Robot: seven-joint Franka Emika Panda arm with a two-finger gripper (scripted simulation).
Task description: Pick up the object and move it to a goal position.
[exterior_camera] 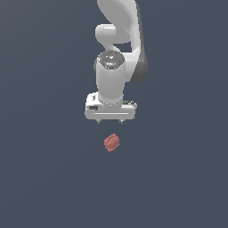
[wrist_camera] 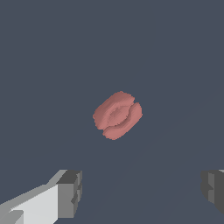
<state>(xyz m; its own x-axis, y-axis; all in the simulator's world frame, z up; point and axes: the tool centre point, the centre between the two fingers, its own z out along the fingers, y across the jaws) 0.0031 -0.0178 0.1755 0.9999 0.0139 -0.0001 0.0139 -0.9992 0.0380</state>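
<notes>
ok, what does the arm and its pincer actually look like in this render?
Smooth, glossy white arm with rounded links and dark grey shading along one side. A round dark grey cap with small markings tops the wrist joint. The white pincer has a wide boxy body; its fingers end in dark grey, blocky ridged pads. No cables visible.

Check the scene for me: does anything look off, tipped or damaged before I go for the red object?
Nothing stands out. The red object lies alone on the plain dark surface, whole, with no visible damage. The gripper is apart from it, its fingers spread wide and holding nothing.
</notes>
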